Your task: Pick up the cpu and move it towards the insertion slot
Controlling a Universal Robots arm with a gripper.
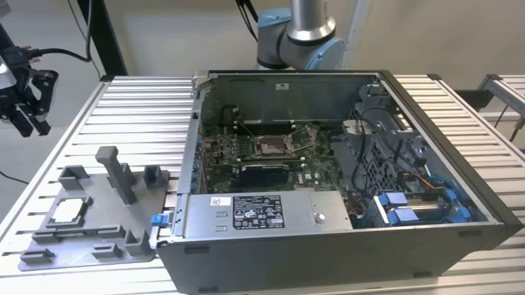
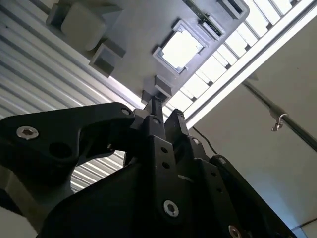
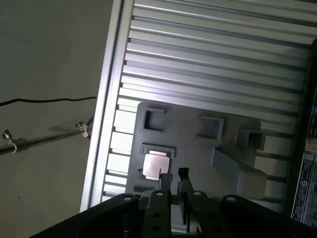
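The cpu (image 1: 70,211) lies flat, silvery-white face up, in a square pocket of the grey fixture plate (image 1: 102,212) at the exterior view's left. In both wrist views it is a bright square (image 2: 181,48) (image 3: 155,165) just beyond my fingertips. My gripper (image 1: 31,130) hangs high over the table's left edge, well above and clear of the chip. It is open with a narrow gap and holds nothing (image 3: 173,178). The insertion slot (image 1: 271,145) sits on the green board inside the open computer case.
The computer case (image 1: 426,246) fills the table's middle and right, with tall walls around the board. A silver box with a white label (image 1: 262,212) and a black block (image 1: 264,174) lie near the slot. Upright posts (image 1: 119,175) rise from the fixture plate. The ribbed table (image 1: 139,117) extends behind it.
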